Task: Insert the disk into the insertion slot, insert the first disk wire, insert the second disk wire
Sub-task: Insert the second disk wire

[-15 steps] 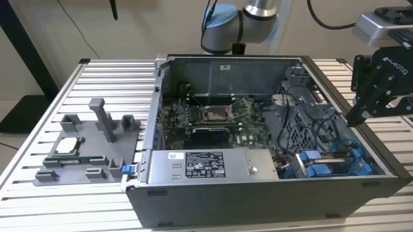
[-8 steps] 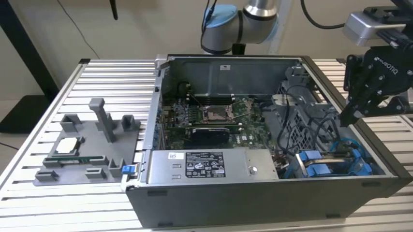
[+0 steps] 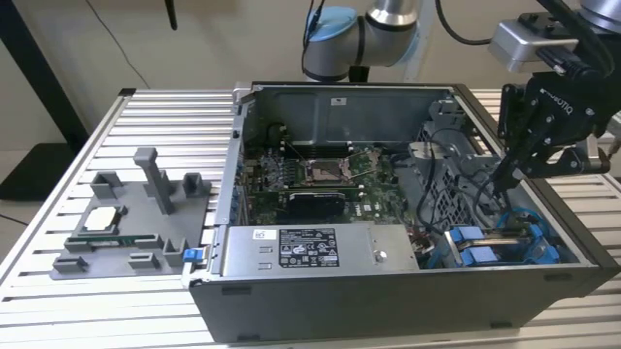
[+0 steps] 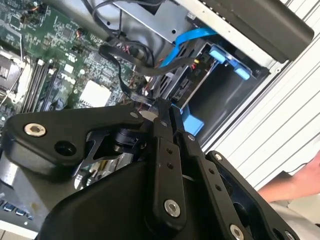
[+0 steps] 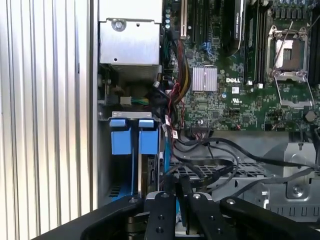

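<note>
On the exterior view's left we see a grey fixture tray (image 3: 126,225) on the slatted table (image 3: 58,305). Moving right, the open computer case (image 3: 388,291) shows its motherboard (image 3: 321,178). Further right, the insertion slot (image 3: 495,247) with its blue tabs sits in the case's near corner. Above it hangs the gripper (image 3: 507,182), jaws pressed together around a thin black wire (image 4: 150,70); we cannot tell the disk apart within the bay.

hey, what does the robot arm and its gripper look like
The arm is silver tubing with light-blue joint caps and black cables alongside. A grey camera box sits near the wrist. The gripper is matte black with linked, bolted fingers and white lettering.
</note>
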{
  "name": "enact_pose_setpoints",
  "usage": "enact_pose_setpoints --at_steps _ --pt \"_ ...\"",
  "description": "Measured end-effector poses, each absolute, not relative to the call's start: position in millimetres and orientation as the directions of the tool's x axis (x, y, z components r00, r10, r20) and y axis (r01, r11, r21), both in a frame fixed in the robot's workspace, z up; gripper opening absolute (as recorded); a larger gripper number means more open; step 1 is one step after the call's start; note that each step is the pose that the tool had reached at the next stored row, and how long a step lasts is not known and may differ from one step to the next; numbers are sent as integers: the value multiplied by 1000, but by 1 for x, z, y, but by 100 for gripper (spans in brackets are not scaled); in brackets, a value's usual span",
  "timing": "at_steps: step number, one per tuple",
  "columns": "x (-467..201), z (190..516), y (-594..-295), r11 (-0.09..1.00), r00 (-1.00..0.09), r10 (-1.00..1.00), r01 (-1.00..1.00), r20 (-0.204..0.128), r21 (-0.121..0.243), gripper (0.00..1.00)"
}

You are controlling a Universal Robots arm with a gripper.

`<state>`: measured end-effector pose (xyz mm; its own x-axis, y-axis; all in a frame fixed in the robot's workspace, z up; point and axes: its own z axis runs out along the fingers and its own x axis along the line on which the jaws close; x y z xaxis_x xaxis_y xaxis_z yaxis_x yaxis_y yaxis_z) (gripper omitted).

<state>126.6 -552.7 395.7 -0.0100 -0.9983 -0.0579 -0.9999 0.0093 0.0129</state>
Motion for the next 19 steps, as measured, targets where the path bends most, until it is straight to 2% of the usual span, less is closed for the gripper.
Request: enact_pose_setpoints --at_steps 9,12,15,19 --pt "114 388 -560 9 -10 -998 -1000 -61 6 0" --pt "113 386 -564 9 -9 -997 -1000 -74 -4 0" --pt "113 384 -570 10 -8 -995 -1000 -104 -13 0" --pt "113 383 -575 10 -8 -994 -1000 -110 -15 0"
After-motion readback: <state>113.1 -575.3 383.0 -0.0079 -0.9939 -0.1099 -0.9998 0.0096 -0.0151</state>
